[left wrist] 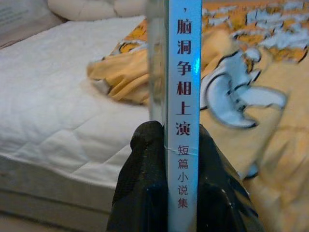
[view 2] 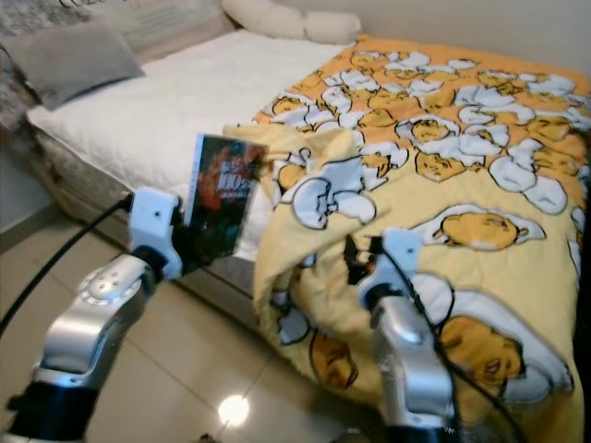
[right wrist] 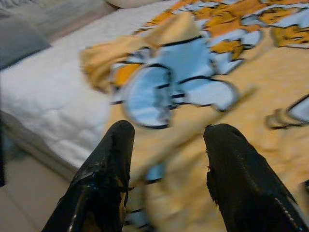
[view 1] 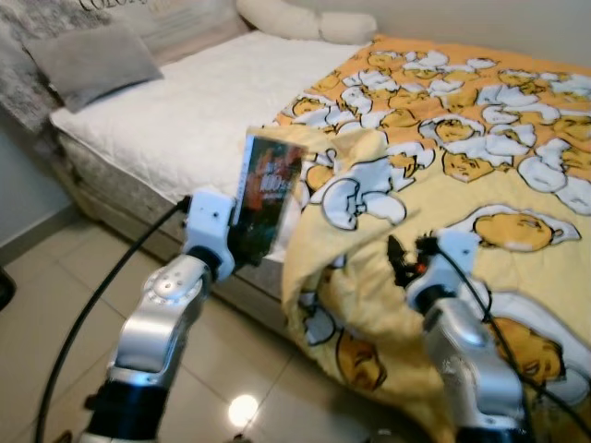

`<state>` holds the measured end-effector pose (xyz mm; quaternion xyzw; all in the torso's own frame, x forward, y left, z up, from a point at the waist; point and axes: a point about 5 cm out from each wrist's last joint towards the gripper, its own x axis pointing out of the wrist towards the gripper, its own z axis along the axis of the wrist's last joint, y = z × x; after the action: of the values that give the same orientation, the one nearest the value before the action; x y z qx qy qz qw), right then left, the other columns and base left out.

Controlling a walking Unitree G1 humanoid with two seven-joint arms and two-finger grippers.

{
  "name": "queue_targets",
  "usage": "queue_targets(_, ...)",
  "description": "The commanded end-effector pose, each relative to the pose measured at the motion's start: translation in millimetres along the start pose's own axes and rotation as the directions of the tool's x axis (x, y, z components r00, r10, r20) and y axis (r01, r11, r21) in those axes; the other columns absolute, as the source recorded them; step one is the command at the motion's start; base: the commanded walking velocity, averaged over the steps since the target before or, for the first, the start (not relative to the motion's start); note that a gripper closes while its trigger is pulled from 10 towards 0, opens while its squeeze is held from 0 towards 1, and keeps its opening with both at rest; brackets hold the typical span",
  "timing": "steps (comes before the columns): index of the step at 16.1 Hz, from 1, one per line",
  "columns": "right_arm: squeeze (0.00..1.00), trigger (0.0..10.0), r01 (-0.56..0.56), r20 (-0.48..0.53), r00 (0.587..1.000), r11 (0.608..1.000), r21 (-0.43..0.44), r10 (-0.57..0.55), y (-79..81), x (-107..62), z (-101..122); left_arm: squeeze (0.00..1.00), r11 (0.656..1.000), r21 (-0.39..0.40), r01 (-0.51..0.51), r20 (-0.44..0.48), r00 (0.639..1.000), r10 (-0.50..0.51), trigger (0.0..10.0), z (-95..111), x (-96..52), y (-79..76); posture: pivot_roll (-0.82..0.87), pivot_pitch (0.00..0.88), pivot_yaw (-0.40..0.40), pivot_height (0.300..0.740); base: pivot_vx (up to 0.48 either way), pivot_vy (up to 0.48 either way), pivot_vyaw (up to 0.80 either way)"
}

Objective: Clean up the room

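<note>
Book clamped upright in left jaws, right jaws apart over yellow blanket, grey pillow behind

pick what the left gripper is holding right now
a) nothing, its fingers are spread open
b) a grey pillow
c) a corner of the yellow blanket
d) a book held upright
d: the left gripper is shut on a book held upright beside the bed, its black fingers pressed against either side of the spine, while the yellow blanket lies on the mattress beyond it.
</note>
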<state>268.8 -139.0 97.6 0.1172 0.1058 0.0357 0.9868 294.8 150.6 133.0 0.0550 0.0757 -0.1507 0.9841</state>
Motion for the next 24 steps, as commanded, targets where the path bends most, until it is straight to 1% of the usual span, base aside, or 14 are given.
queue_targets(1,0.0,10.0,0.021,0.003,1.0,1.0,-0.01,-0.021,-5.4,-0.8,3.1,0.0,1.0,0.009,-0.002,0.051,0.999,0.002,10.0,12.0,1.3,-0.7,-0.06,0.0,0.057,0.74,0.0,0.48,-0.8)
queue_targets(6,0.0,10.0,0.028,-0.001,1.0,1.0,0.005,-0.028,-5.1,-0.1,3.3,0.0,1.0,0.017,0.0,0.043,0.999,-0.001,10.0,11.4,1.1,0.5,-0.06,0.0,0.061,0.74,0.0,0.48,-0.8)
queue_targets(24,0.0,10.0,0.016,0.004,1.0,1.0,0.008,-0.016,-1.9,6.4,5.7,0.0,1.0,0.031,0.001,0.038,0.999,-0.002,10.0,11.1,1.1,4.2,-0.05,0.0,0.055,0.74,0.0,0.48,-0.8)
